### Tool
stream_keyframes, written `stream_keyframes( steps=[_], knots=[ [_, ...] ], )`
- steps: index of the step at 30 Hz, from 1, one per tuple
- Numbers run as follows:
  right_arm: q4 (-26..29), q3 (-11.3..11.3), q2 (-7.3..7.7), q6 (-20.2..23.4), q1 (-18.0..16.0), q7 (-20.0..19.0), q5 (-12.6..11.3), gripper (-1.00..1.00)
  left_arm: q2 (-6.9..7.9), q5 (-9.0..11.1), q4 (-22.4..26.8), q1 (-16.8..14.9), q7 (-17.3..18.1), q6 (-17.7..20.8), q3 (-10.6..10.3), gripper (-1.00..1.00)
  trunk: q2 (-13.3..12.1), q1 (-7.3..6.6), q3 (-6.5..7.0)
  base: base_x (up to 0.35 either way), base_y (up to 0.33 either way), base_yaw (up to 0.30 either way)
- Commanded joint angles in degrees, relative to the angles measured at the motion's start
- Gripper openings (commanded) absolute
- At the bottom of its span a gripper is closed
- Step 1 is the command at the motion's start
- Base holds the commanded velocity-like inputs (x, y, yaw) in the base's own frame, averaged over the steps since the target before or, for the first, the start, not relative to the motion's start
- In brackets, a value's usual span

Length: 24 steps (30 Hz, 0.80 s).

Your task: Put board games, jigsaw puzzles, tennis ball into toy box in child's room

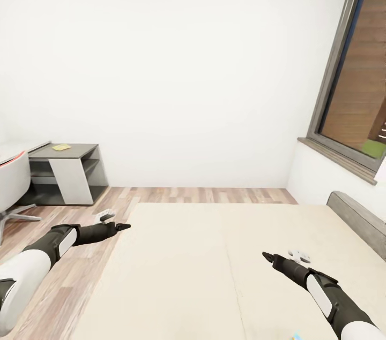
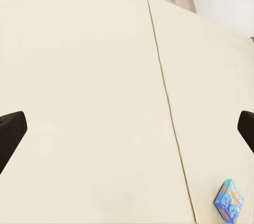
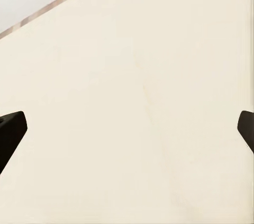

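Over the bed, both my arms hang out in front with nothing in either claw. Left claw: fingertips sit at the far edges of its wrist view, so jaws are spread wide. Right claw: same picture, wide and empty.

Task thing here: small blue game. It lies flat on the mattress, on the far side of the seam from most of the left wrist view, well apart from both sets of fingers. In the head view I get just a blue sliver at the bottom edge, by my right forearm, so it's close in to my body.

Orientation: box sits rotated, one corner towards the left claw, long axis roughly diagonal to the seam. Can't read the cover, too small.

Risks, as I judge them:
- Box is nearly under my head view's edge. If I reach without tilting down or backing off, I work half blind.
- It's thin and flat on a soft mattress. Fingers coming straight down could press it in or skid it rather than get under an edge.
- Diagonal pose means jaws need turning to square up across the short side, otherwise I pinch corners and it twists out.
- Second bed game not visible here.
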State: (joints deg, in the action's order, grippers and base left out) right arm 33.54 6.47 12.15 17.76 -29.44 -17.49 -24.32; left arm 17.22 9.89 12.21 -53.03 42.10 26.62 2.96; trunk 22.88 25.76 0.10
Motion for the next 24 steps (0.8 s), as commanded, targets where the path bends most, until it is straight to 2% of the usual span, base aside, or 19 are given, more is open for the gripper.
stream_keyframes(
  steps=[1,24],
  knots=[
    [0.0,0.2,-0.02,0.4,0.0,-0.2,-0.4,1.0,-0.01,0.1,0.0,0.0,0.1,0.6,0.3,1.0,0.0,0.02,-0.03,0.0,-0.131,0.0],
    [0.1,0.2,-0.08,0.3,0.0,-0.2,-0.4,1.0,-0.08,0.2,0.0,0.0,0.1,0.6,0.2,1.0,0.0,0.02,-0.03,0.0,-0.136,0.0]
  ],
)
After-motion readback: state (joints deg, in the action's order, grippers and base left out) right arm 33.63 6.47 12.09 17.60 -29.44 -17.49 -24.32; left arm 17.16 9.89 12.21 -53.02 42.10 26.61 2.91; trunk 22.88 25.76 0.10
